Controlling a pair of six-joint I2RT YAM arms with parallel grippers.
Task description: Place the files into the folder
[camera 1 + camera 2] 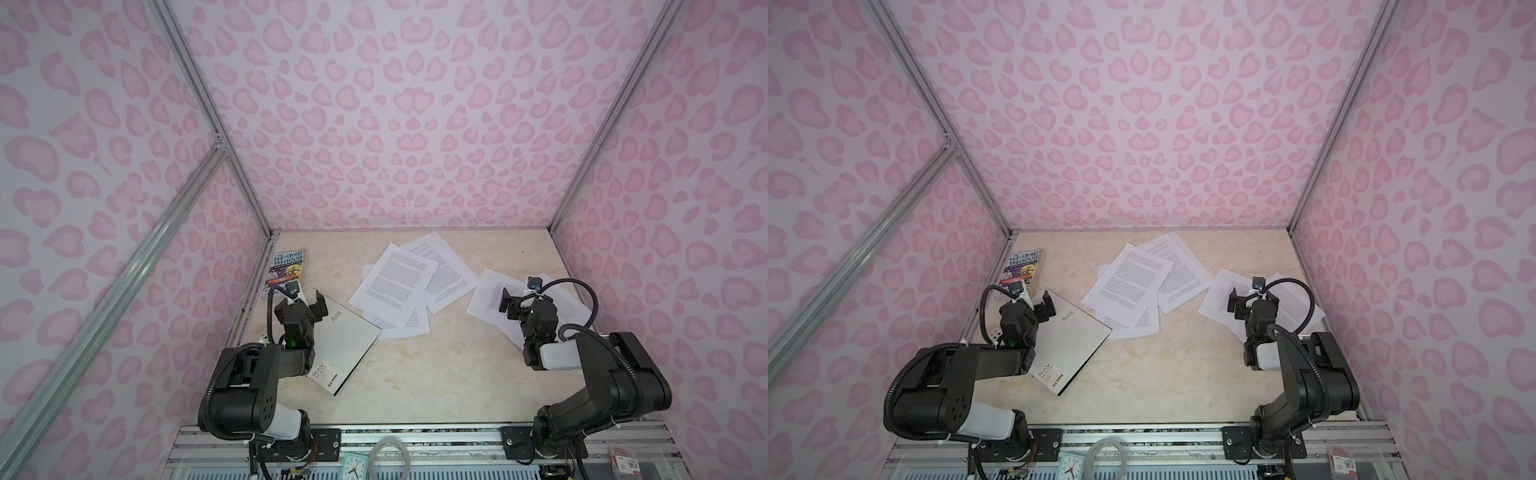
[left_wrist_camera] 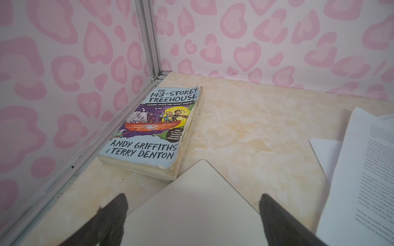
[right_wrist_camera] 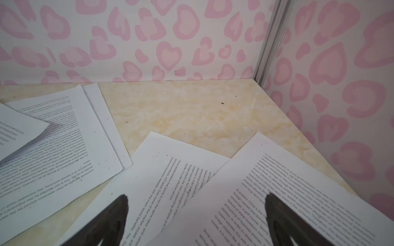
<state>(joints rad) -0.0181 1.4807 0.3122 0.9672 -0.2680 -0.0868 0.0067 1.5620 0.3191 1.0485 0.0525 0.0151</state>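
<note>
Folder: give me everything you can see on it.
The folder is a thin, light grey-white rectangle with rounded corners, plastic-looking, closed and lying flat on the table at the left, turned diagonally. A RAY logo is printed on the cover, and a small label reading RAY and A4 sits at its near corner. Its far corner lies under the open left pincer, close to the book; contact with either is unclear. Its right corner reaches the files.

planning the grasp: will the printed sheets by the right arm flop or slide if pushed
Probably floppy: the sheets look like single thin pages lying flat. Likely to slide and fan apart rather than move together, since they overlap loosely on the smooth table.
</note>
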